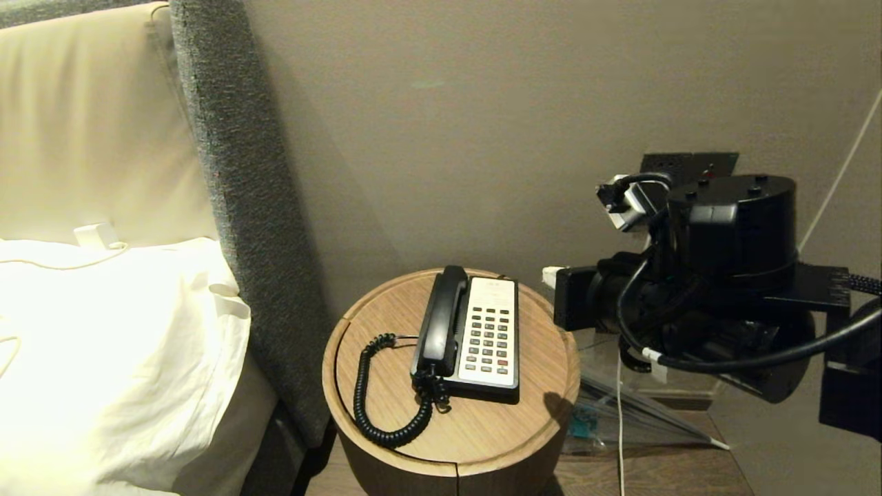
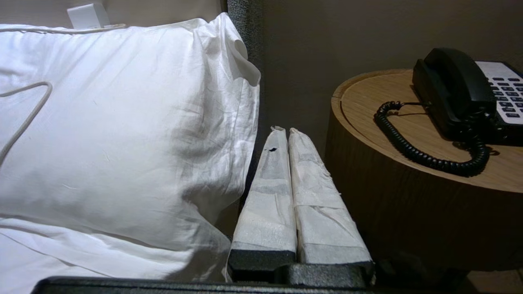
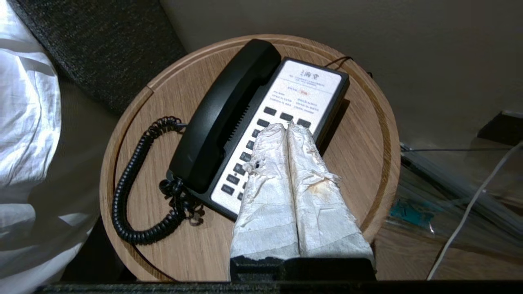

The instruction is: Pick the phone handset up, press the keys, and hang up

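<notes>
The black phone handset (image 1: 441,320) lies in its cradle on the left side of the phone base, and its coiled cord (image 1: 372,406) loops over the round wooden table (image 1: 482,427). Beside it, the keys (image 1: 490,337) sit in the cream faceplate. My right gripper (image 3: 286,125) is shut and empty, hovering to the right of the phone. In the head view its white tip (image 1: 551,276) shows at the table's right rim. My left gripper (image 2: 287,130) is shut and empty, low between pillow and table, left of the handset (image 2: 453,87).
A white pillow (image 1: 117,358) and a grey headboard (image 1: 248,207) stand close on the table's left. A wall runs behind. To the right are a wall socket (image 1: 689,164), a white cable (image 1: 619,441) and a clear plastic thing on the floor.
</notes>
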You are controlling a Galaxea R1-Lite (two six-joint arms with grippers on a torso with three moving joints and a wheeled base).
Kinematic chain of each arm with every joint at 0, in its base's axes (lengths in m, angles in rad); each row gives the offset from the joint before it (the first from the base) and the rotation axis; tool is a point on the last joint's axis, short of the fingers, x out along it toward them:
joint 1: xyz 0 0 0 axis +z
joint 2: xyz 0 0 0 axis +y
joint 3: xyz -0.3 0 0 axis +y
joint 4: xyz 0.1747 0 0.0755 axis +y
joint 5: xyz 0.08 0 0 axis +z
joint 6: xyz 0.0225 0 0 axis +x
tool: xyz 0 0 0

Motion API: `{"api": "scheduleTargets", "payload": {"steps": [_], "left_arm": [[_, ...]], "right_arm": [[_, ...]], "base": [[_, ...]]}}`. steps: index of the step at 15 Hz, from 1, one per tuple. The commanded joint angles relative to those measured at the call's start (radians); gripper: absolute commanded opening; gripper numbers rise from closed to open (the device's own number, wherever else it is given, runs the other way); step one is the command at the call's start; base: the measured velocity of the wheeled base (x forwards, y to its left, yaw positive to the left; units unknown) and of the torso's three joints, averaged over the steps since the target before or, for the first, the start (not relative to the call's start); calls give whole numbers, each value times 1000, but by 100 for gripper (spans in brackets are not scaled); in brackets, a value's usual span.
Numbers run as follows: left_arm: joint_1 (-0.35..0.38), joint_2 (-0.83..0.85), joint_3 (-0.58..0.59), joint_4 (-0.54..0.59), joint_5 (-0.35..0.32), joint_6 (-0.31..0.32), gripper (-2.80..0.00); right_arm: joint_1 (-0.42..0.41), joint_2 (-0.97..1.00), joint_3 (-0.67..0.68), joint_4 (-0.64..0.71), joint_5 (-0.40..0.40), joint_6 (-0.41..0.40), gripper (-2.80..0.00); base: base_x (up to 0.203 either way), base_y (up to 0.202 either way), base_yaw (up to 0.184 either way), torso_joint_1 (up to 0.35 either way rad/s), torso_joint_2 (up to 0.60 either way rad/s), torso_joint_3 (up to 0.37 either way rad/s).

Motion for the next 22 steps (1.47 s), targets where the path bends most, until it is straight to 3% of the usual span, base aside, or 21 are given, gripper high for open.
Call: {"api": "scheduleTargets", "payload": {"steps": [1,8,9,11,14,17,20,22], "left_arm": [[0,-2,40,-2,1,-5,-280],[0,-2,40,-2,1,-5,-280],[0,-2,40,-2,1,-5,-280],[0,-2,40,-2,1,-5,-280],[0,-2,40,-2,1,-5,-280],[0,-2,40,-2,1,-5,-280],[0,-2,40,-2,1,-5,-280],[0,-2,40,-2,1,-5,-280]], "right_arm": [[0,-47,35,7,-2,3,-280],[-29,-309,215,14,-25,11,-280],[-72,-392,263,15,-24,10,-280],[-252,-577,358,21,0,9,-280],[-563,-929,469,135,153,9,-280],[-804,-1229,560,302,332,0,-280],[-847,-1351,683,362,449,-173,-280],[-788,-1361,698,378,503,-215,-280]], "base": [[0,0,0,0,0,0],[0,0,0,0,0,0],[0,0,0,0,0,0],[0,0,0,0,0,0],[0,0,0,0,0,0],[0,0,0,0,0,0],[0,0,0,0,0,0],[0,0,0,0,0,0]]}}
